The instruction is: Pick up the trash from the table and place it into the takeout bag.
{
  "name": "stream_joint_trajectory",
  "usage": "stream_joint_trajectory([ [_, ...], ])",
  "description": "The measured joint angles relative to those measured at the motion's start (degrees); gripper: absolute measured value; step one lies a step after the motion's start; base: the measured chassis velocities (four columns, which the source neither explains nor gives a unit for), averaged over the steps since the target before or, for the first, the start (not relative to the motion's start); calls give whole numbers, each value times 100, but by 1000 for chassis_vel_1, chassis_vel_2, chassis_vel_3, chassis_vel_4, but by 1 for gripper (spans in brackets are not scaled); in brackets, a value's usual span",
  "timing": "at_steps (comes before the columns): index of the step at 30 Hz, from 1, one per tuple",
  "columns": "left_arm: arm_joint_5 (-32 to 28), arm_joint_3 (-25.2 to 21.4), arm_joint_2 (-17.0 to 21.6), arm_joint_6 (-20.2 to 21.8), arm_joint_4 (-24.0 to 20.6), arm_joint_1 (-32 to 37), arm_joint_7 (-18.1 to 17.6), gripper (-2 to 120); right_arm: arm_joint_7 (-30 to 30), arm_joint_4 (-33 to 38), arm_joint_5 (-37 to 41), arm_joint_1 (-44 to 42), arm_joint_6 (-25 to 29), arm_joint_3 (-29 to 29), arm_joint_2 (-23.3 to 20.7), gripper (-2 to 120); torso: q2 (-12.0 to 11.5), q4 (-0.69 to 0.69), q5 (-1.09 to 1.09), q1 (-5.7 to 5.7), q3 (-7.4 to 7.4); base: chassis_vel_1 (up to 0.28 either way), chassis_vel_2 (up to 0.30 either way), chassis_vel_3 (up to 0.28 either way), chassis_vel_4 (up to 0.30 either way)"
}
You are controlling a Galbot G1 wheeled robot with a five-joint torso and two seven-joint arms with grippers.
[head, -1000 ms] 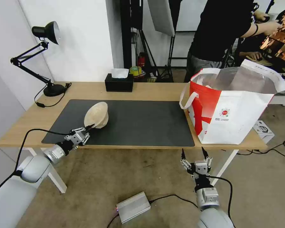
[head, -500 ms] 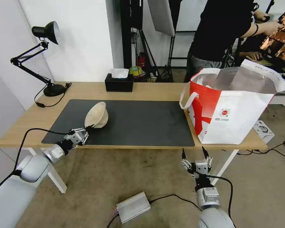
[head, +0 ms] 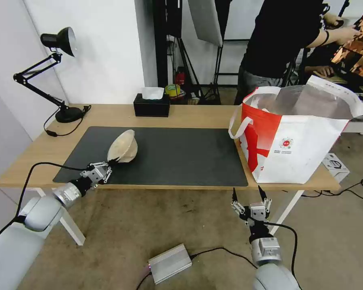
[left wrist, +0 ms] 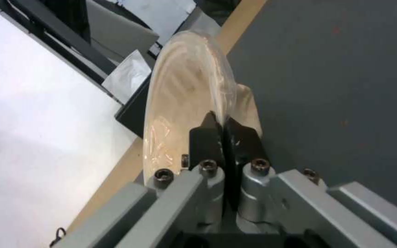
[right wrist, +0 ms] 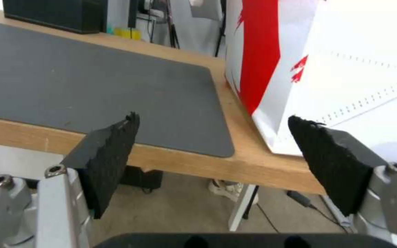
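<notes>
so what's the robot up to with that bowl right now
The left gripper is shut on the rim of the shallow beige bowl, holding it tipped on its side over the dark grey mat on the table. The takeout bag stands open at the table's right end, well apart from the bowl. The right gripper hangs open in front of the table's front edge, near the bag, holding nothing. A black tissue box sits at the back of the table.
</notes>
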Motion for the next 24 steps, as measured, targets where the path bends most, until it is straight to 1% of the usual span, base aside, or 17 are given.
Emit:
stream_joint_trajectory([
  [24,-47,-133,76,-37,-25,51,5,0,230,29,218,-202,71,141,-65,86,0,0,0,0,0,0,0,0,0],
])
